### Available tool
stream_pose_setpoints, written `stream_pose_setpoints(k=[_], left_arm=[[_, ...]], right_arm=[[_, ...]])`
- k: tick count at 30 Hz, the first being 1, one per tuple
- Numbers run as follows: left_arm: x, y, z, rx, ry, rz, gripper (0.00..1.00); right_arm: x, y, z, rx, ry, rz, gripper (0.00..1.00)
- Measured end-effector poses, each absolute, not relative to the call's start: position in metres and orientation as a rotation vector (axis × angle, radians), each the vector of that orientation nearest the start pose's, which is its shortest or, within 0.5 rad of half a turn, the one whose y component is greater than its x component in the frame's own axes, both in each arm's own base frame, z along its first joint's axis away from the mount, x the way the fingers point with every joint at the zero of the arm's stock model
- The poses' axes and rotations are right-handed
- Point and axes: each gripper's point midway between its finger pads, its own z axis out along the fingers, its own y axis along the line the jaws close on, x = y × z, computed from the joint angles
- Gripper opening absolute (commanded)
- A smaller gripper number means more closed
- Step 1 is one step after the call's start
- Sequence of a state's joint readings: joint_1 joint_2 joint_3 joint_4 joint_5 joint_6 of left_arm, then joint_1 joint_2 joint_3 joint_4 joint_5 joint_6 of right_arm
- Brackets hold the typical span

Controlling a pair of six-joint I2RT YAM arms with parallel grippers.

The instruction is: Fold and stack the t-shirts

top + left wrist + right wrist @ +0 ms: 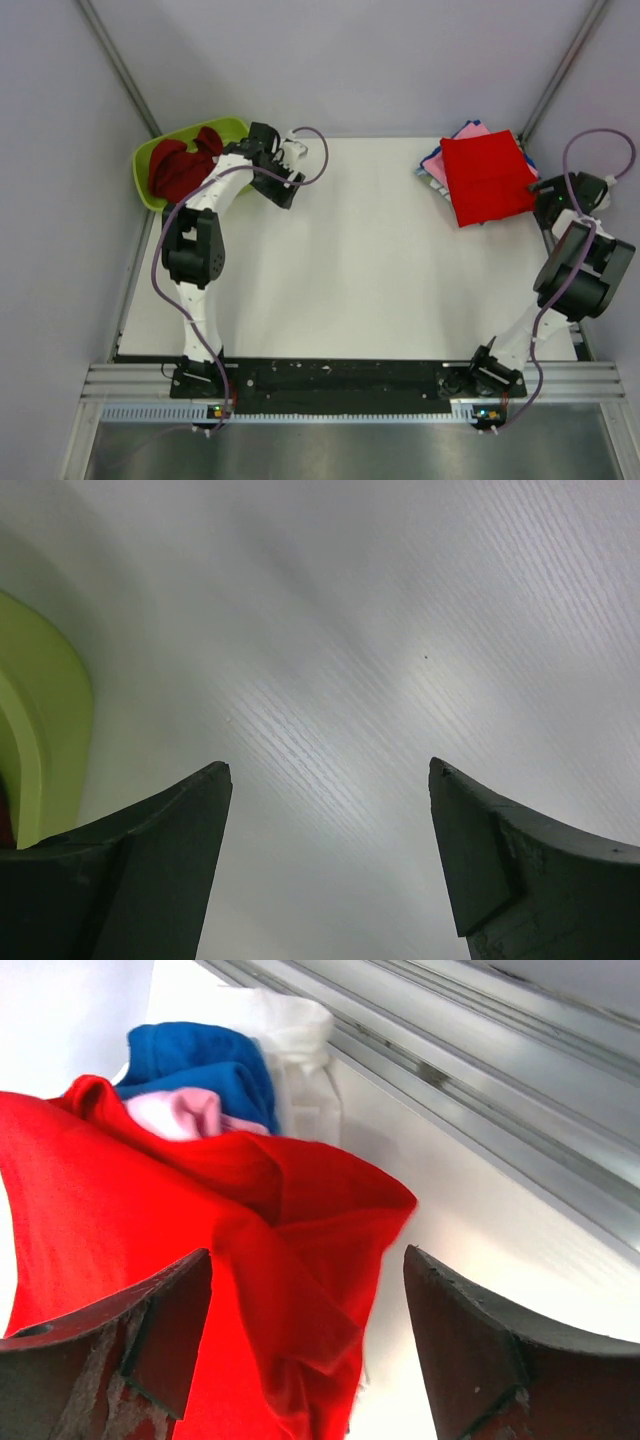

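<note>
Top view: a folded bright red t-shirt (487, 177) tops the pink, blue and whitish tees (431, 166) at the desk's (350, 260) far right corner, and a dark red t-shirt (180, 165) fills the lime-green tub (190, 132) at the far left corner.
Left wrist: the left hand (328, 770) is open over the desk, beside the tub.
Right wrist: the right hand (305, 1255) is open, gripping nothing, above the stack.
The stack is still being straightened; the next move is probably to grip the bright red tee's edge and adjust it.

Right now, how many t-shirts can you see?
5: a dark red one in the green tub; bright red atop pink, blue and whitish ones far right. More may be hidden.
</note>
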State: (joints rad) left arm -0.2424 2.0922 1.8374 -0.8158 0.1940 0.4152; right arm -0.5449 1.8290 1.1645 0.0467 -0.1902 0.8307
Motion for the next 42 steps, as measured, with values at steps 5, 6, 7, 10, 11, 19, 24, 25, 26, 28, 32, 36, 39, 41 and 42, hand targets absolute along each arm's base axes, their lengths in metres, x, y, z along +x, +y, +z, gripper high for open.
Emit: stream_pose_setpoints(k=[5, 6, 7, 10, 11, 19, 24, 25, 26, 28, 32, 36, 39, 41, 42], left_arm=[[0.471, -0.137, 0.102, 0.910, 2.456, -0.214, 0.84], [0.471, -0.138, 0.102, 0.912, 2.454, -0.221, 0.84], [0.470, -0.138, 0.102, 0.912, 2.454, -0.226, 0.84], [0.470, -0.140, 0.102, 0.914, 2.452, -0.239, 0.84], [0.470, -0.140, 0.102, 0.915, 2.451, -0.243, 0.84], [0.469, -0.141, 0.102, 0.916, 2.451, -0.246, 0.83], [0.469, -0.141, 0.102, 0.916, 2.451, -0.246, 0.84], [0.469, -0.141, 0.102, 0.916, 2.451, -0.247, 0.84], [0.469, -0.141, 0.102, 0.916, 2.451, -0.248, 0.84], [0.469, -0.142, 0.102, 0.917, 2.450, -0.253, 0.84], [0.469, -0.143, 0.100, 0.917, 2.453, -0.265, 0.84], [0.468, -0.143, 0.098, 0.918, 2.462, -0.270, 0.84], [0.468, -0.143, 0.099, 0.917, 2.459, -0.269, 0.84], [0.469, -0.143, 0.099, 0.917, 2.459, -0.269, 0.84], [0.468, -0.143, 0.099, 0.917, 2.459, -0.269, 0.84]], right_arm=[[0.441, -0.195, 0.092, 1.429, 1.679, 0.414, 0.78], [0.441, -0.194, 0.090, 1.450, 1.656, 0.431, 0.78], [0.441, -0.193, 0.089, 1.468, 1.638, 0.446, 0.78], [0.445, -0.192, 0.090, 1.501, 1.575, 0.488, 0.75], [0.448, -0.193, 0.092, 1.502, 1.553, 0.503, 0.73], [0.471, -0.197, 0.091, 1.489, 1.471, 0.601, 0.23], [0.472, -0.197, 0.091, 1.493, 1.474, 0.603, 0.18], [0.472, -0.197, 0.091, 1.495, 1.481, 0.599, 0.18], [0.472, -0.197, 0.091, 1.495, 1.488, 0.595, 0.19], [0.472, -0.198, 0.091, 1.489, 1.513, 0.578, 0.33], [0.471, -0.200, 0.095, 1.465, 1.568, 0.523, 0.38], [0.469, -0.199, 0.098, 1.454, 1.589, 0.510, 0.36], [0.469, -0.198, 0.098, 1.454, 1.591, 0.517, 0.31], [0.469, -0.198, 0.098, 1.455, 1.593, 0.517, 0.20], [0.468, -0.198, 0.098, 1.453, 1.596, 0.512, 0.16]])
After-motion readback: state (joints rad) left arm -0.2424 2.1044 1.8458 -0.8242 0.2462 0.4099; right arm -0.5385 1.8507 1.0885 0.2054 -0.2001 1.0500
